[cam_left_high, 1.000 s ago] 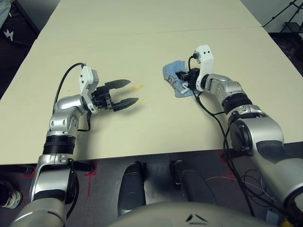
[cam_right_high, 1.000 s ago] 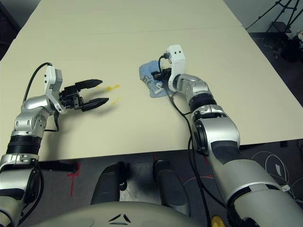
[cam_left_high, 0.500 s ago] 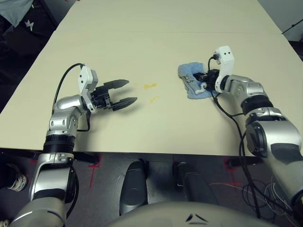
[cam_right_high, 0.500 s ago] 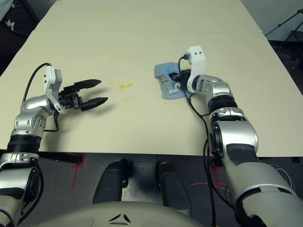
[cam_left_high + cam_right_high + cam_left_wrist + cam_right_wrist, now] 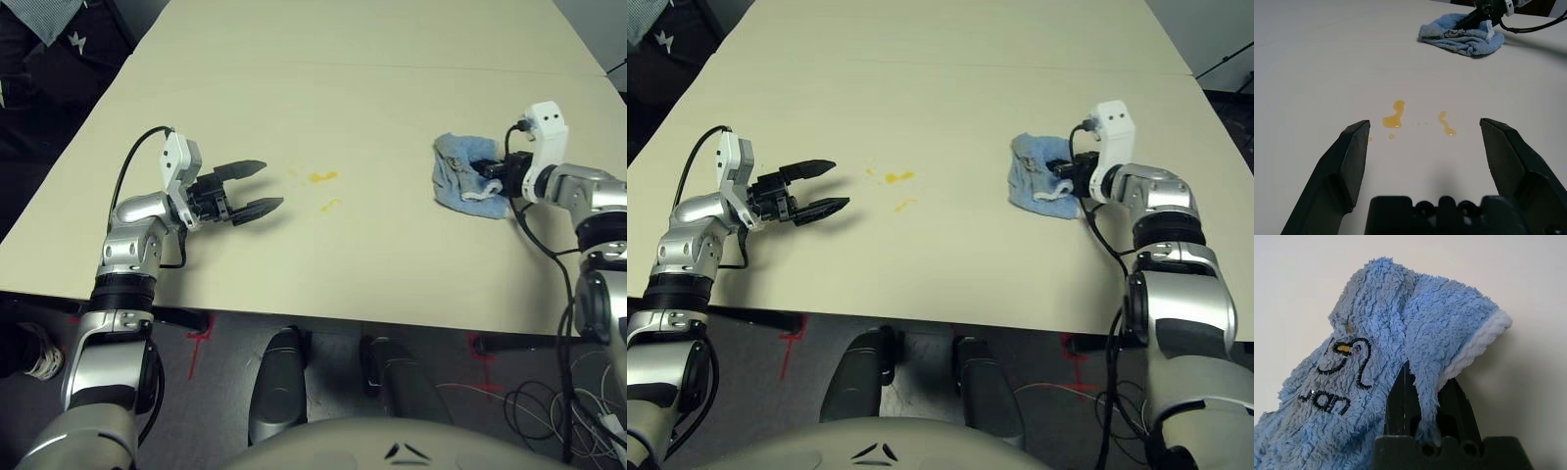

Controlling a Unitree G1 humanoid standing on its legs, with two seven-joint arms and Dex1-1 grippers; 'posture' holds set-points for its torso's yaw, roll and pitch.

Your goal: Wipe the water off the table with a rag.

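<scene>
— Where is the rag (image 5: 468, 182) sitting right now?
— It is lying bunched on the table (image 5: 372, 108), over on the right side. The right gripper (image 5: 490, 174) is pinching a fold of it, fingers closed tight on the blue cloth, and the white hem is hanging over them. A dark stitched mark is showing on the cloth's face.
— And the water (image 5: 324, 177)?
— It is sitting as a few small yellow-orange splotches near the middle of the table, well apart from the rag, to its left. A second, thinner streak (image 5: 330, 205) is lying just nearer than the bigger blot.
— What is the other arm doing?
— The left gripper (image 5: 257, 186) is hovering level above the table on the left, pointing toward the splotches, its two black fingers (image 5: 1347, 161) spread wide and gripping nothing. The splotches are lying just beyond its fingertips.
— Anything else around?
— A thin seam (image 5: 392, 68) is running across the far part of the table.
</scene>
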